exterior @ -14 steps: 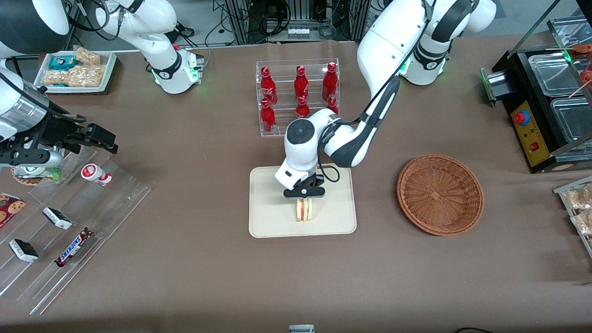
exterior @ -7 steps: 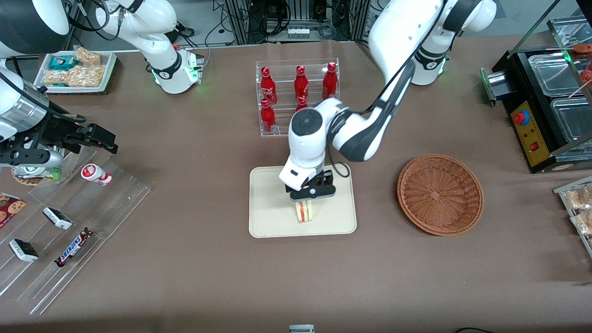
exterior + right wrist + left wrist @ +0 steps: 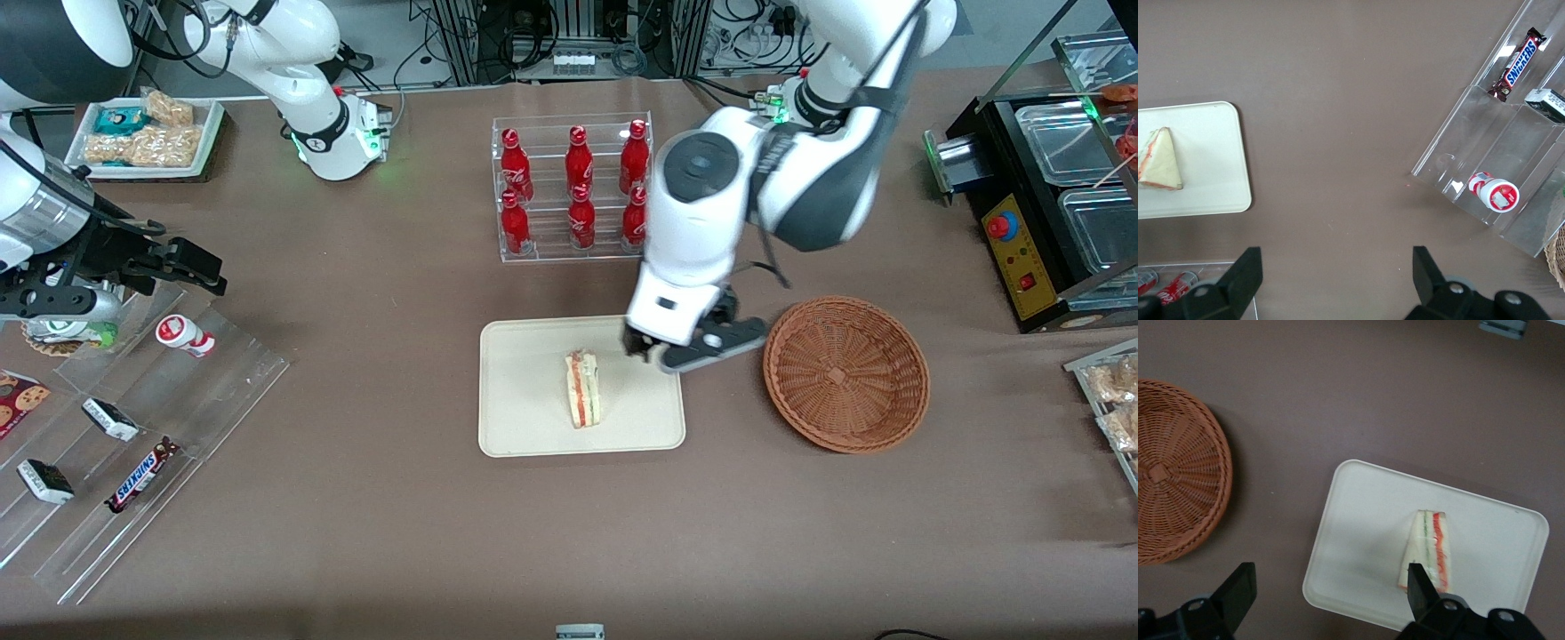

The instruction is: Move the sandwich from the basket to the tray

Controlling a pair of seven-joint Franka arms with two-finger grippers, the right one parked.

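The sandwich [image 3: 582,391], a white wedge with red and green filling, lies on the cream tray [image 3: 524,404] with nothing touching it. My left gripper [image 3: 685,351] hangs open and empty above the tray's edge nearest the basket [image 3: 845,373], between sandwich and basket. The wicker basket holds nothing. In the left wrist view the sandwich [image 3: 1429,547] lies on the tray [image 3: 1365,527] close to one finger, the gripper [image 3: 1329,577] spans the tray's corner, and the basket [image 3: 1171,473] sits apart from it. The right wrist view also shows the sandwich [image 3: 1158,160] on the tray [image 3: 1208,173].
A clear rack of red bottles [image 3: 573,187] stands farther from the camera than the tray. A stepped acrylic rack with snacks [image 3: 133,427] and a white snack tray [image 3: 147,133] lie toward the parked arm's end. A black appliance [image 3: 1049,196] stands toward the working arm's end.
The gripper has come off the sandwich, risen, and swung sideways toward the basket. The sandwich stays on the tray where it was.
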